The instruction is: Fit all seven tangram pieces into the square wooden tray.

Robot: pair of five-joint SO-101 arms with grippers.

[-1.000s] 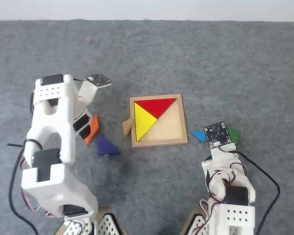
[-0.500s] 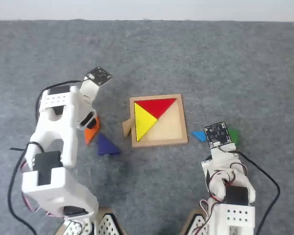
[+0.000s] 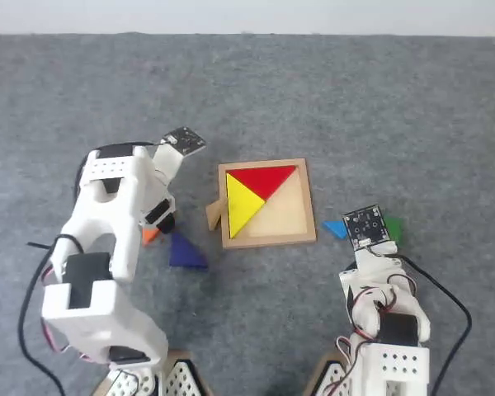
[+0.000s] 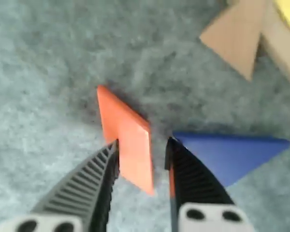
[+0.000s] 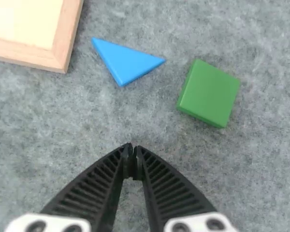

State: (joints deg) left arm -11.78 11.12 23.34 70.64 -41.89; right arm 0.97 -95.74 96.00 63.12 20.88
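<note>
Straddling the orange piece (image 4: 128, 140), left jaws gape.

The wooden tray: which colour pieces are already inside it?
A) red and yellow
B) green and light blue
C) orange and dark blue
A: the red triangle and the yellow triangle lie inside the wooden tray, side by side against its walls.
</note>
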